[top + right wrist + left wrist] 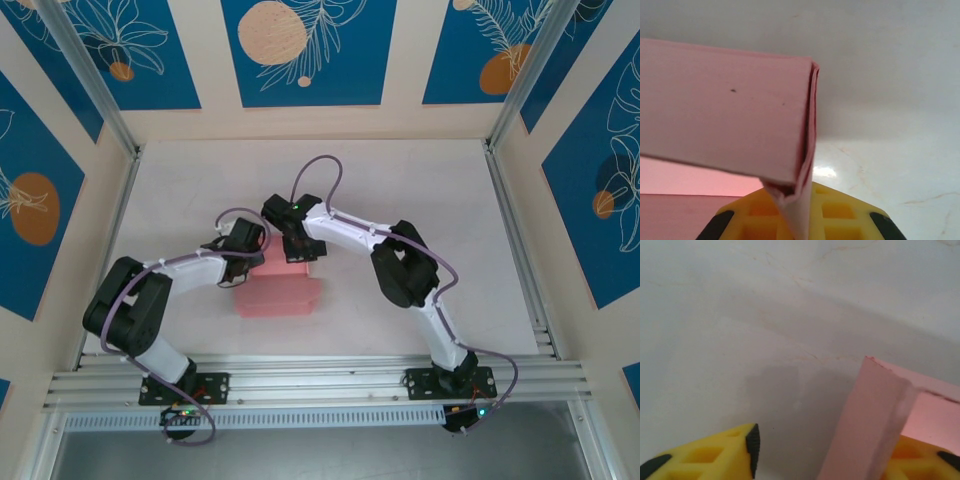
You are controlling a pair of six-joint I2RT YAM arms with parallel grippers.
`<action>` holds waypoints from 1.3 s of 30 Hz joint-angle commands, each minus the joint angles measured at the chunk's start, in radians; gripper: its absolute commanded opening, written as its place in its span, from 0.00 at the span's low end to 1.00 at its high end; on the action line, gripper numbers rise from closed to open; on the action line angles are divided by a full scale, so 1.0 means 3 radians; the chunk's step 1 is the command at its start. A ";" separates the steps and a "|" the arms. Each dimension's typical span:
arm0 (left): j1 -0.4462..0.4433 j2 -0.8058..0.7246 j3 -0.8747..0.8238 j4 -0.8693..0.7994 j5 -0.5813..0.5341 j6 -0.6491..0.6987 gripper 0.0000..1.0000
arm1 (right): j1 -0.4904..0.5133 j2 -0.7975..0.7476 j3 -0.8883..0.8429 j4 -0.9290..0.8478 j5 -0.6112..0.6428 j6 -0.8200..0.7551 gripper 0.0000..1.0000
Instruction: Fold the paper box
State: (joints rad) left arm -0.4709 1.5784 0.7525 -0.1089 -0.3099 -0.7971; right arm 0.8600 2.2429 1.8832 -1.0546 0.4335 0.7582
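Note:
The pale pink paper box (280, 297) lies near the middle of the white table, partly folded, between both arms. My left gripper (250, 252) is at its left back corner. In the left wrist view that gripper (850, 456) stands open, its yellow fingers (715, 457) apart, and an upright pink wall (875, 420) of the box rises between them, close to the right finger. My right gripper (297, 252) is at the box's back edge. In the right wrist view it (800, 222) is shut on a thin pink flap (802, 200), with a folded panel (725, 120) lifted above it.
The white marbled tabletop (400, 180) has free room behind and to the right of the box. Aluminium rails (300, 375) run along the near edge and both sides. Blue and cream patterned walls (300, 50) enclose the workspace.

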 commanded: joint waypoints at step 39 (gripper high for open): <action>0.0859 -0.1411 -0.0361 -0.0165 0.0562 0.0189 0.99 | 0.0001 0.0802 0.0396 -0.0455 0.0738 -0.1593 0.39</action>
State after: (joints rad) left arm -0.2283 1.1461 0.6552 -0.1833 -0.1635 -0.7708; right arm 0.8665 2.4290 2.0232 -1.2961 0.7128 0.3115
